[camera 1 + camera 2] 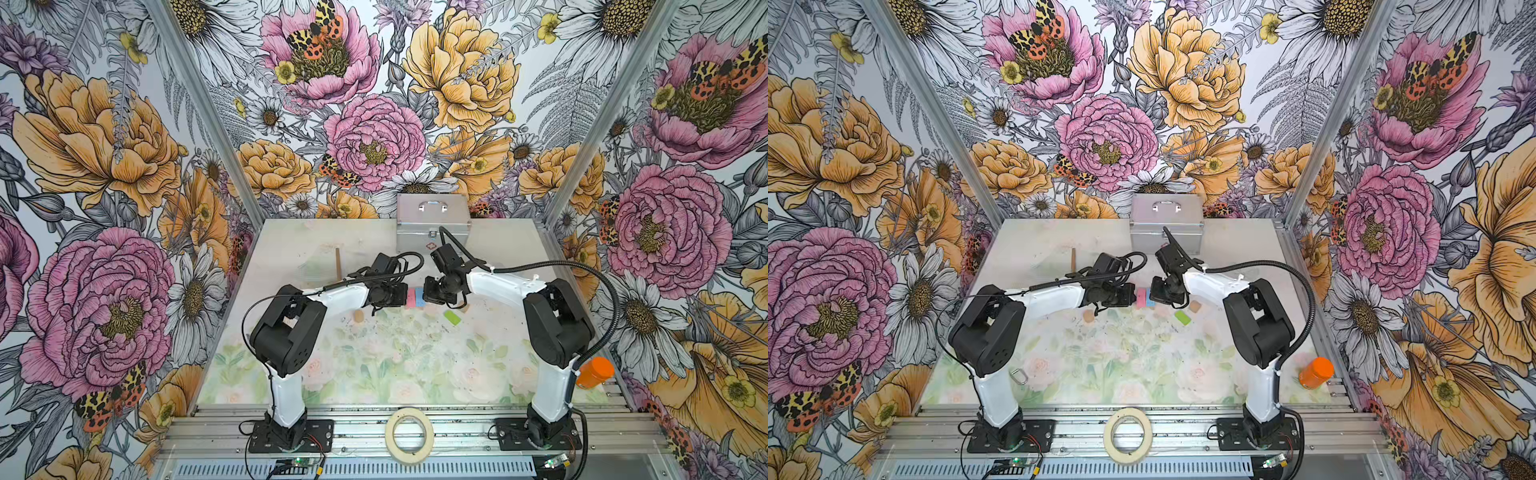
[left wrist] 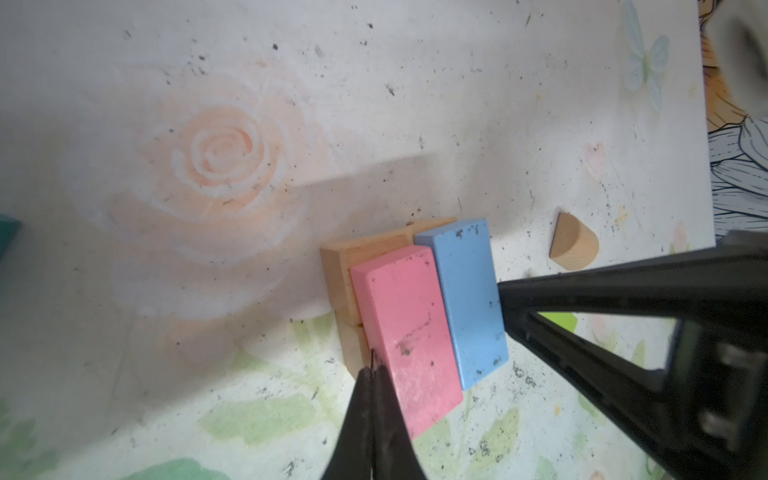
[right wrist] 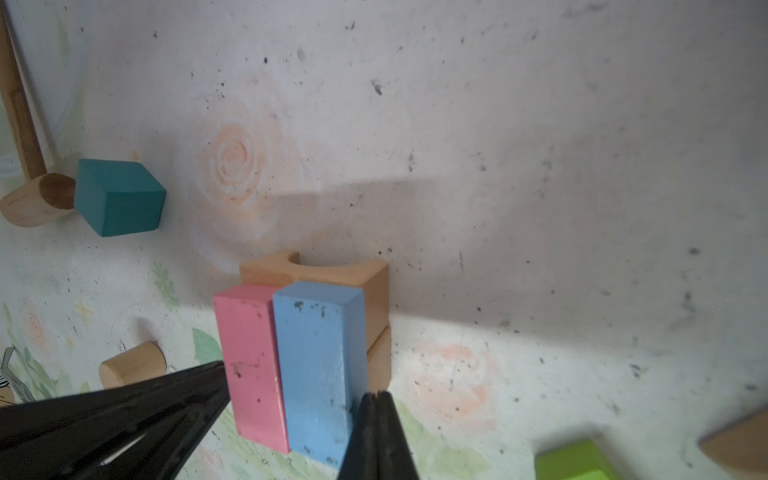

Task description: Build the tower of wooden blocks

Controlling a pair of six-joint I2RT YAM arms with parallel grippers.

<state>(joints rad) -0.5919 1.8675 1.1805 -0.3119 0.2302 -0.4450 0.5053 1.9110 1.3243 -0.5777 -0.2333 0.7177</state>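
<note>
A pink brick (image 1: 411, 297) (image 2: 409, 332) and a light blue brick (image 1: 419, 297) (image 3: 318, 365) lie side by side on tan blocks (image 3: 332, 270), forming the low tower. My left gripper (image 2: 372, 370) is shut and empty, its tip against the pink brick's outer side. Opposite it, my right gripper (image 3: 376, 397) is also shut and empty, its tip touching the blue brick's outer side. Loose wood blocks lie around: a teal cube (image 3: 118, 199), a tan cylinder (image 1: 358, 316), a green brick (image 1: 452, 318) and a tan block (image 1: 1195, 307).
A silver case (image 1: 432, 222) stands at the back of the table. A wooden stick piece (image 1: 338, 264) lies behind the left arm. An orange bottle (image 1: 594, 372) sits at the right front, and a tape roll (image 1: 409, 434) on the front rail.
</note>
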